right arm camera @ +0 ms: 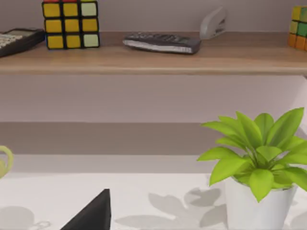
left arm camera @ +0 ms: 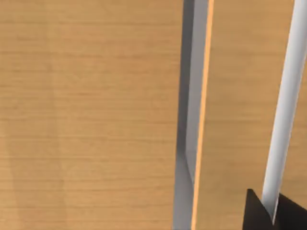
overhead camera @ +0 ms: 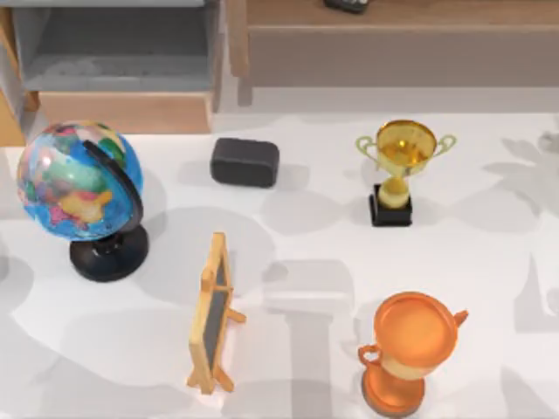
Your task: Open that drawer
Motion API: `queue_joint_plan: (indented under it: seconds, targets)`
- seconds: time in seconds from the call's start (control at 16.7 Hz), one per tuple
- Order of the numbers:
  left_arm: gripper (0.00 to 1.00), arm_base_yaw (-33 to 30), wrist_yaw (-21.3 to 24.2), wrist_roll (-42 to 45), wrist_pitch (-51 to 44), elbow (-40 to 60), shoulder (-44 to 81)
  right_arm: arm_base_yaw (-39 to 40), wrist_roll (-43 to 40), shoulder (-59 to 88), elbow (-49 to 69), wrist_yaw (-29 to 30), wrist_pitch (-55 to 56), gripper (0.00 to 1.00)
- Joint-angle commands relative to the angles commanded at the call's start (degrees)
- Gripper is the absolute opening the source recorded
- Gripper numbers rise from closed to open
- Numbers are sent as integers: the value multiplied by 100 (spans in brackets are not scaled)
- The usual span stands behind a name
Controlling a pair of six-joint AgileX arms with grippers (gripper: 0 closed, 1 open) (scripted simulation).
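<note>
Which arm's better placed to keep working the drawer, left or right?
Left. Its wrist view sits close against light-wood panels, and the drawer lies at the table's far left. The right wrist view faces the shelf and potted plant.

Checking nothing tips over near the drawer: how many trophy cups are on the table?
2. A gold trophy on a black base stands toward the table's right rear; an orange trophy stands nearer the front edge, below it in the top view.

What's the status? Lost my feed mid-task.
Drawer at table's top-left, pulled out, grey interior showing. Left gripper close against light-wood panels. Right gripper low over table. Globe just in front of drawer.
</note>
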Motion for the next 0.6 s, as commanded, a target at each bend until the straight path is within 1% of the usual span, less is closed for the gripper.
queue_joint_plan:
  seconds: [0.36,0.6]
  targets:
    - [0,26,25,10,59,-82,-19,0,0,0,0,0,0,100]
    - [0,243,246,15,374,-670,-272,0,0,0,0,0,0,100]
